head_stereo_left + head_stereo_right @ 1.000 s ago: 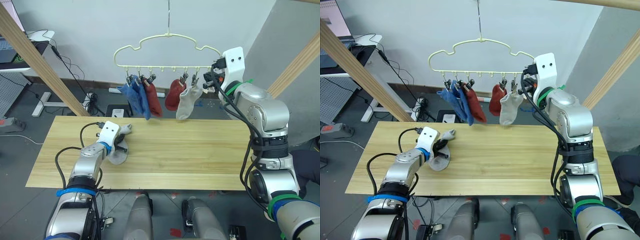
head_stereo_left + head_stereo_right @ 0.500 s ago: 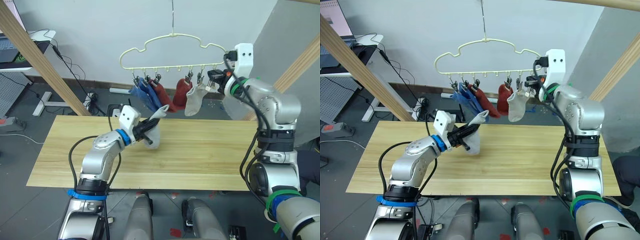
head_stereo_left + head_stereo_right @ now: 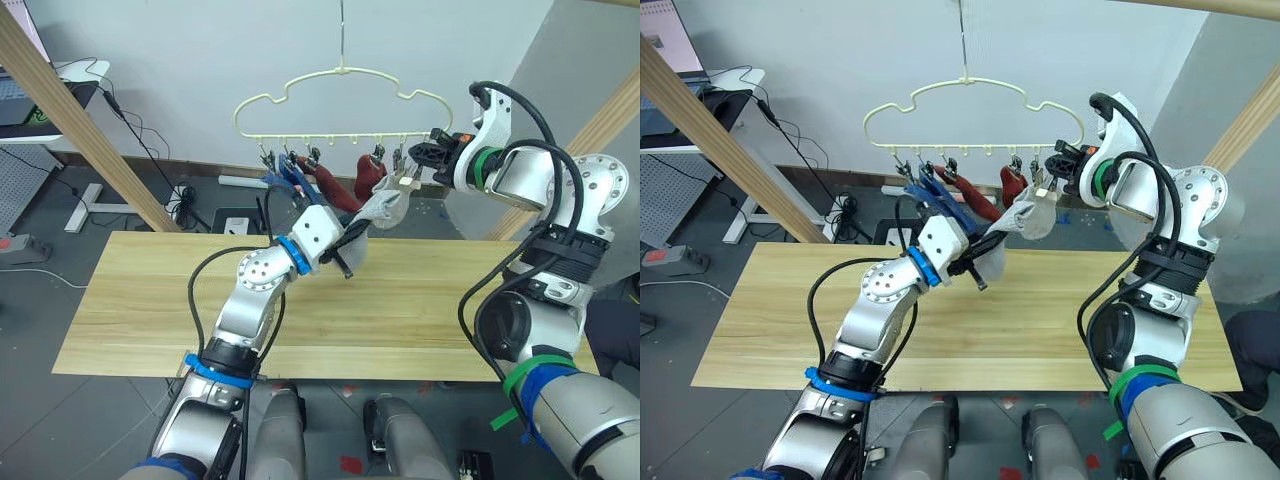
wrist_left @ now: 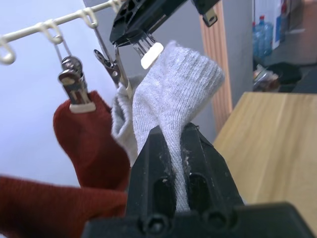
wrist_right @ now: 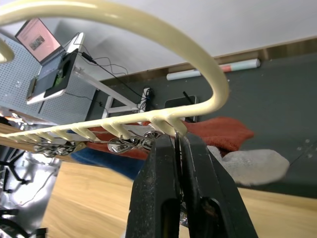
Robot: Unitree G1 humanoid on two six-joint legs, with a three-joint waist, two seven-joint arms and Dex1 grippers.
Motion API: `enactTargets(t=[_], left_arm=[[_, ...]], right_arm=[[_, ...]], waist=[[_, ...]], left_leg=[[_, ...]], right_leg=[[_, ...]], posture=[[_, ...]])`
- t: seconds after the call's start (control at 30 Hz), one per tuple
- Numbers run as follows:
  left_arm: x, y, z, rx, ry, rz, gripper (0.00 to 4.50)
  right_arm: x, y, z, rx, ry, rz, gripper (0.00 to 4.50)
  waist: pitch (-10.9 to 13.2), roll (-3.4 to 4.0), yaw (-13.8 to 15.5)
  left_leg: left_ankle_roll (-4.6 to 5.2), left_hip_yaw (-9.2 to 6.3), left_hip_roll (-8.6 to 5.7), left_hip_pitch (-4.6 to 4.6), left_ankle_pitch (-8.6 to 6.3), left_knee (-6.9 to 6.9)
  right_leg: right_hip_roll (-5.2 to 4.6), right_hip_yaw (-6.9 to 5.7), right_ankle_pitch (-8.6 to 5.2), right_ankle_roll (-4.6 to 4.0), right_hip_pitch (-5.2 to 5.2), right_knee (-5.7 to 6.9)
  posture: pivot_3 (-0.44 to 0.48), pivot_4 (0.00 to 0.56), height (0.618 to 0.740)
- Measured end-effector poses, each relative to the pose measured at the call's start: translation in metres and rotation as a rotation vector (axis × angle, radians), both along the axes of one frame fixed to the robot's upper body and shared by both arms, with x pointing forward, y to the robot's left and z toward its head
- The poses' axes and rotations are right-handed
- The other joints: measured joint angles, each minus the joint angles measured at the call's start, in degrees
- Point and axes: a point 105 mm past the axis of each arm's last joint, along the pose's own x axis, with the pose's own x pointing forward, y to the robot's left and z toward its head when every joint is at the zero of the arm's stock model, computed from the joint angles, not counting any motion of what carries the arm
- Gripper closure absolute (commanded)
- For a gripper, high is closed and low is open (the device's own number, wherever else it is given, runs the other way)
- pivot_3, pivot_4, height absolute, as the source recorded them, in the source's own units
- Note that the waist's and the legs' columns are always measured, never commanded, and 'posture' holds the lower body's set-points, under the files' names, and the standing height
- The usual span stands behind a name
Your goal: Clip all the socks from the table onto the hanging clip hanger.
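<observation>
Left gripper: I see my left gripper raised above the table, its two black fingers pinching a light grey sock by its middle; the cuff end reaches up to the open clip at the hanger's right end.

Right gripper: my right gripper sits at the right end of the clip hanger, at about 4 to 5 o'clock from its hook. Its fingers are pressed onto the end clip, squeezing it; in the left wrist view that clip's mouth stands spread just above the sock's cuff.

Held sock: tilted, toe end trailing down toward 7 o'clock, well clear of the tabletop.

Hung socks: going toward 9 o'clock along the clip row I see another light grey sock just beside the held one, a rust red sock, a second rust red sock and the blue socks, all bunched and touching or overlapping each other.

Table: the light wooden table has bare surface on both sides of my left arm; its far edge runs below the hanging socks.

Room to move: thick wooden frame poles slant at 10 o'clock and at 3 to 4 o'clock of the hanger; the right one stands close behind my right arm. Between the sock cuff and the clip mouth there is only a narrow gap.
</observation>
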Motion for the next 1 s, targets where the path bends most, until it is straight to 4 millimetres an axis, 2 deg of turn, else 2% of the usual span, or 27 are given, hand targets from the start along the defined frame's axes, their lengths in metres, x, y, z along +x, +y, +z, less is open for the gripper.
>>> enactTargets(t=[0.33, 0.57, 0.8, 1.0], left_arm=[[0.008, -0.012, -0.001, -0.010, -0.037, 0.033, 4.48], [0.006, -0.018, 0.004, -0.026, -0.066, 0.018, 4.48], [0.006, -0.018, 0.005, -0.026, -0.074, 0.023, 4.48], [0.016, -0.019, 0.009, -0.020, -0.080, 0.059, 4.48]], right_arm=[[-0.004, 0.003, 0.000, 0.073, 0.049, -0.001, 4.50], [-0.005, 0.004, -0.001, 0.083, 0.061, -0.004, 4.50], [-0.005, 0.004, -0.001, 0.086, 0.064, -0.008, 4.50], [-0.005, 0.006, -0.002, 0.088, 0.068, -0.003, 4.50]], waist=[[0.00, 0.00, -0.14], [0.00, 0.00, -0.15], [0.00, 0.00, -0.16], [0.00, 0.00, -0.18]], left_leg=[[0.01, 0.02, 0.00, -0.01, 0.00, -0.01], [0.01, 0.03, -0.01, -0.01, 0.00, -0.01], [0.01, 0.03, -0.01, -0.01, 0.00, -0.01], [0.01, 0.05, -0.02, 0.00, 0.00, -0.01]], right_leg=[[0.01, -0.02, 0.00, 0.00, -0.01, 0.00], [0.01, -0.03, 0.00, 0.00, -0.02, 0.01], [0.02, -0.03, 0.00, 0.00, -0.02, 0.01], [0.02, -0.03, 0.00, 0.00, -0.02, 0.01]], posture=[[0.005, 0.234, 0.740], [0.005, 0.233, 0.740], [0.005, 0.233, 0.740], [0.010, 0.237, 0.740]])
